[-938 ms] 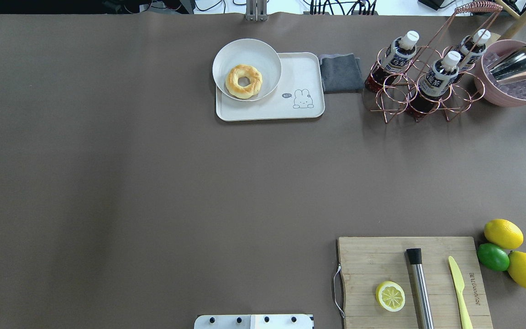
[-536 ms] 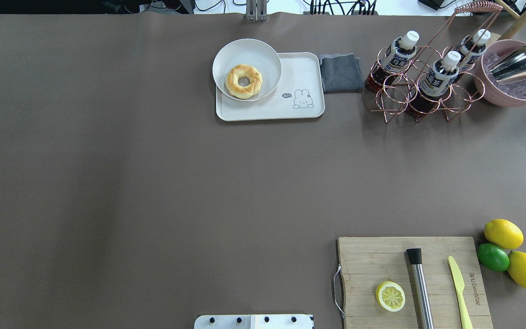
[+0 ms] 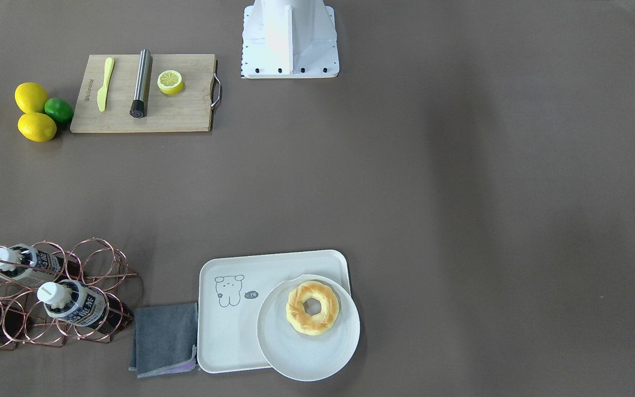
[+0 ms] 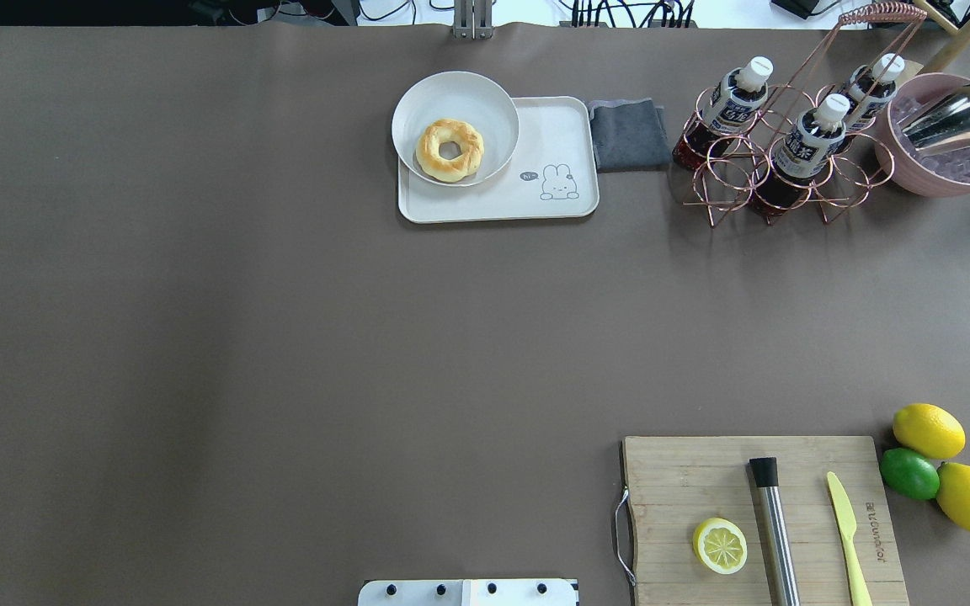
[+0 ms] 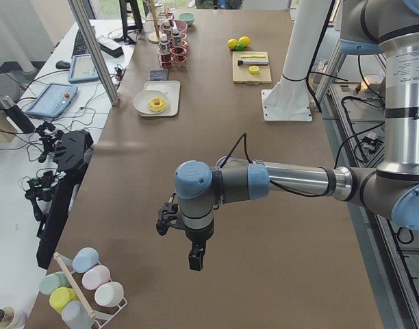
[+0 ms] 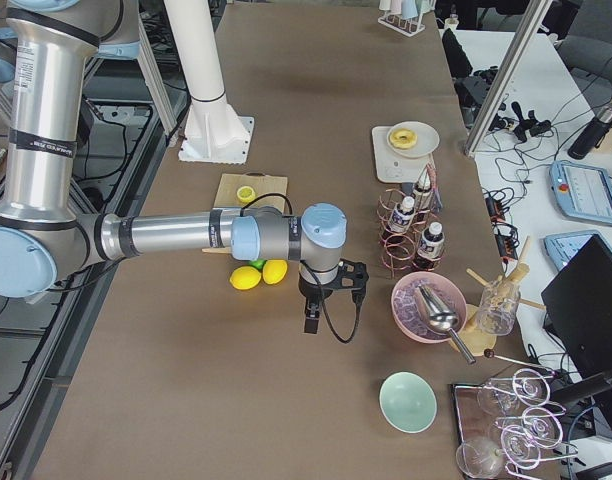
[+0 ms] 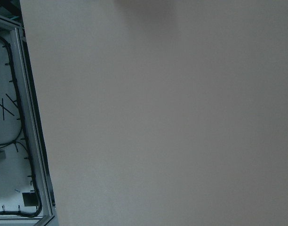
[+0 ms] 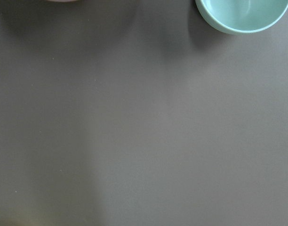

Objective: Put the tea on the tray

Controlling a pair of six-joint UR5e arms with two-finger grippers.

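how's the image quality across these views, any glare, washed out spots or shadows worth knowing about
Overhead exterior: sharp, even light, bright glare on the metal scoop in the pink bowl. Exterior front-facing: the white robot base is washed out. Right wrist-mounted: the mint bowl throws a soft shadow beside it. Left wrist-mounted: nearly featureless table, dim shadow at the top edge.

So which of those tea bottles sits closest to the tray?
The bottle at the rack's end beside the grey cloth; the other two stand nearer the pink bowl.
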